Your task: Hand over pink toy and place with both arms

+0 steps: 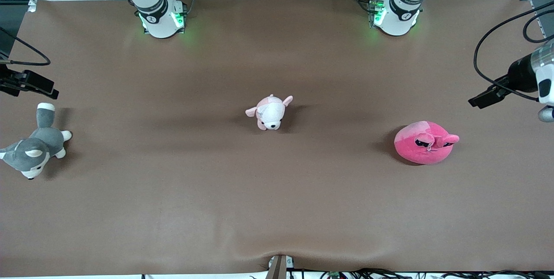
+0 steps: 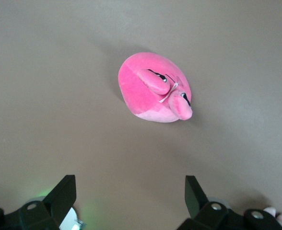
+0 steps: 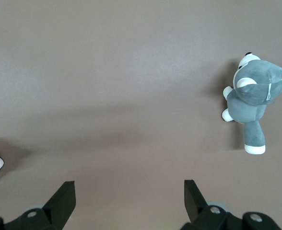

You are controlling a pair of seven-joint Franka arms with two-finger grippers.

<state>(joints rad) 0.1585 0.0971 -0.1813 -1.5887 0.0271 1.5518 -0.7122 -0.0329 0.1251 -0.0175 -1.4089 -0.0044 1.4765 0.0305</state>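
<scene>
- Brown matting [image 1: 181, 192] covers the whole table, flat apart from a slight pucker at the edge nearest the front camera; nothing stands tall on it.
- Your pink toy [image 1: 425, 142] lies toward the left arm's end of the table, resting alone on the mat, with bare mat all round it.
- Left gripper [image 2: 130, 196] hangs high over that end with its fingers spread wide and nothing between them; its wrist view looks down on the toy.
- Right gripper [image 3: 129, 197] waits over the other end, equally wide open and holding nothing, near the grey husky plush [image 1: 35, 145].
- I judge you are at the very start: the first pick is not yet made.
- Next you would bring the left gripper down over the toy's round body and close on the soft bulk, not the floppy ears.
- Midway sits the pale puppy plush [image 1: 270, 112]; lift well above it for the handover, and mind the cables near the left wrist.
</scene>
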